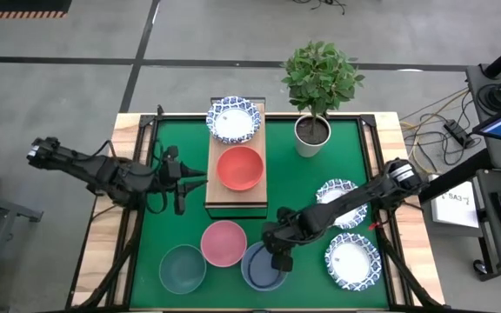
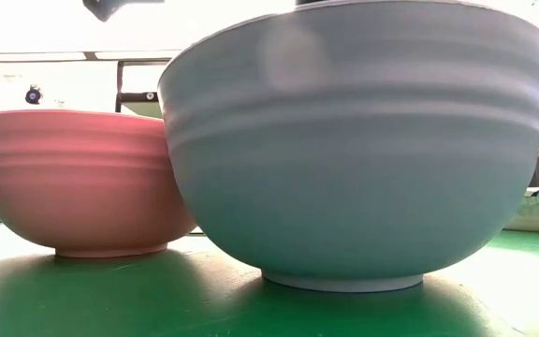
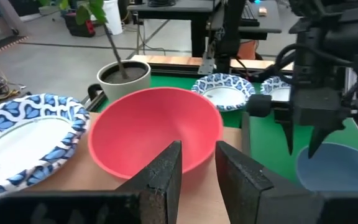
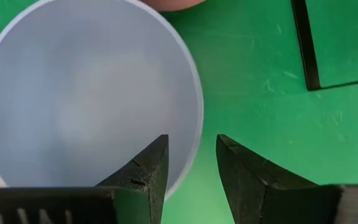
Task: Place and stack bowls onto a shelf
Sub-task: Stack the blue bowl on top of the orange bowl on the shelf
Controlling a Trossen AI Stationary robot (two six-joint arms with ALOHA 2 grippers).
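The shelf (image 1: 252, 198), a light-wood plank, carries a white bowl with a blue patterned rim (image 1: 233, 119) at its far end and the red bowl (image 1: 240, 168) at its middle. The pink bowl (image 1: 223, 243), grey-green bowl (image 1: 182, 269) and blue bowl (image 1: 259, 268) stand on the green mat near the near edge. Two more blue-rimmed bowls (image 1: 339, 202) (image 1: 352, 261) stand to the right. My right gripper (image 4: 191, 155) is open, pointing down over the blue bowl's far rim, one finger above the inside and one outside. My left gripper (image 3: 197, 165) is slightly open, just left of the shelf, facing the red bowl (image 3: 157, 134).
A white pot with a small tree (image 1: 312, 130) stands on the mat right of the shelf's far end. The pink bowl (image 2: 82, 183) and blue bowl (image 2: 363, 150) stand close together. Bare green mat (image 1: 307, 178) lies between the shelf and the right-hand bowls.
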